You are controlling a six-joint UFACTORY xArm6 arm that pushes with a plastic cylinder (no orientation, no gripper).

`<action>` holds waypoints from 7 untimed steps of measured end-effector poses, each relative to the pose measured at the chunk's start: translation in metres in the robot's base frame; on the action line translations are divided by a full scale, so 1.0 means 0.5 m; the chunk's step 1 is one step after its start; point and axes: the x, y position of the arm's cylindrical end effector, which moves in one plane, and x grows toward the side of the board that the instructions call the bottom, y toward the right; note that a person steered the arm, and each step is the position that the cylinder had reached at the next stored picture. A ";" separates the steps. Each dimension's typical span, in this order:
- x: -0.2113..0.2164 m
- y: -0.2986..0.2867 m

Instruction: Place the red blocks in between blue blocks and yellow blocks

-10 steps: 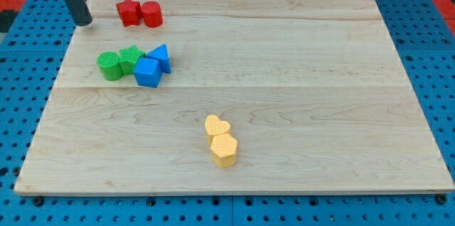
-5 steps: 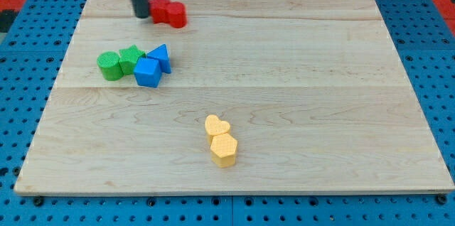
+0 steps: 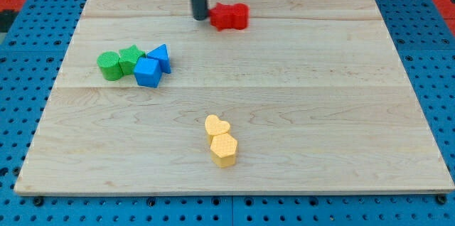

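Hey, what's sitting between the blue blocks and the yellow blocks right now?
Nothing: in the camera view only bare board lies between the blue cube and the yellow heart. The red blocks sit near the top, beside my tip.

Two red plastic blocks lay touching near the view's top, against my tip; blue blocks sat left, yellow blocks lower centre.
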 end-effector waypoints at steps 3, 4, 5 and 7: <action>0.062 0.063; 0.011 0.030; -0.054 -0.004; -0.141 0.147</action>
